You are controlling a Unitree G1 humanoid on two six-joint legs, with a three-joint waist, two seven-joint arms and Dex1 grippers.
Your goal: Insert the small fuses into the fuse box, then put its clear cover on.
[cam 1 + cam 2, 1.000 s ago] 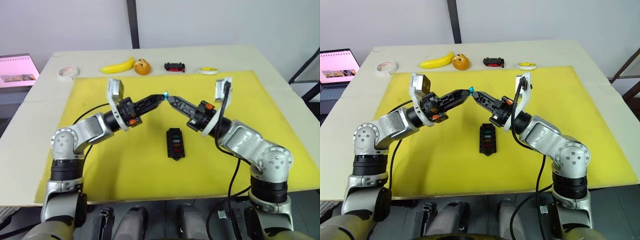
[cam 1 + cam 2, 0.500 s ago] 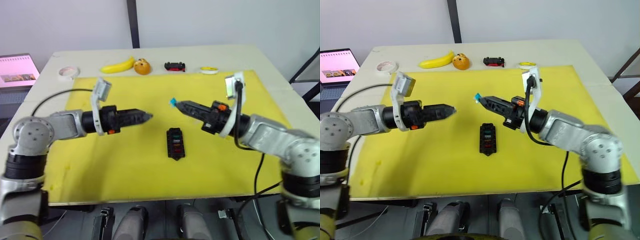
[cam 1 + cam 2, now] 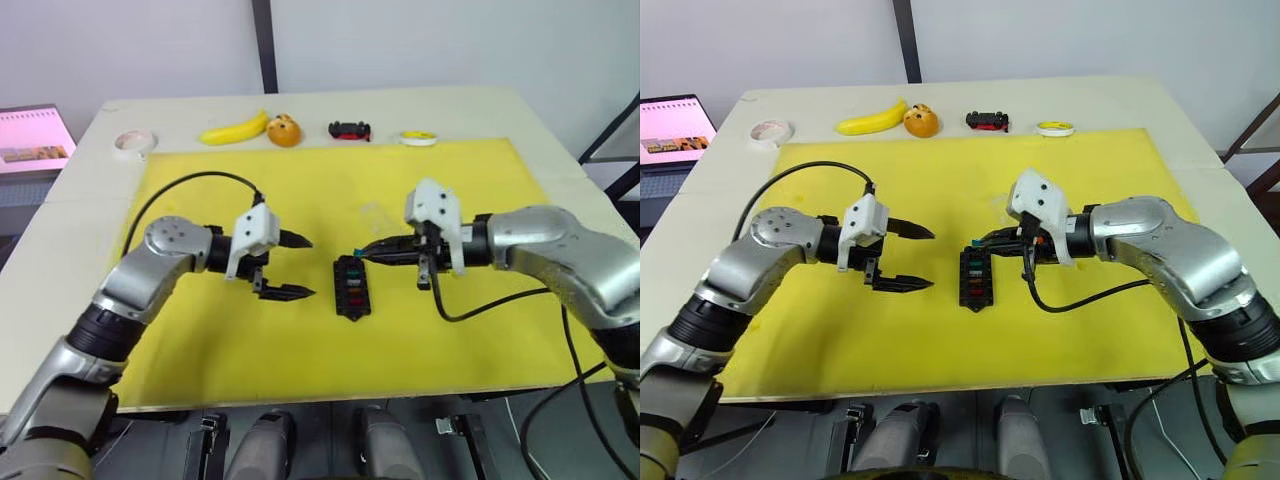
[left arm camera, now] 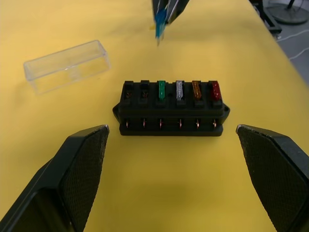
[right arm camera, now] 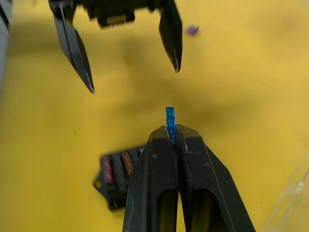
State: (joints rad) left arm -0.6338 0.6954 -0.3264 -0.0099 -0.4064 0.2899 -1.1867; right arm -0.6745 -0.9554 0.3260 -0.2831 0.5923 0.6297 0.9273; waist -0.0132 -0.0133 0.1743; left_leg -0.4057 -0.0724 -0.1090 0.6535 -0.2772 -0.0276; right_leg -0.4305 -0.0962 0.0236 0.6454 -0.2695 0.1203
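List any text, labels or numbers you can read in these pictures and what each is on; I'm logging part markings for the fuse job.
No text can be read anywhere.
Pink screen at the table's far left: it shows a picture strip and marks, too small to read.
Fuse box: no legible marking; the seated fuses' tops are too small to make out.
Teal fuse in the right tool: no readable number.
Clear cover: plain.

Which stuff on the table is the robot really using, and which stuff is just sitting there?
Using:
fuse box, four fuses already in it
blue fuse, pinched in the right pincer
purple fuse, loose on the mat
clear cover
left pincer, open beside the box

Just sitting there:
banana
orange fruit
toy car
two tape rolls
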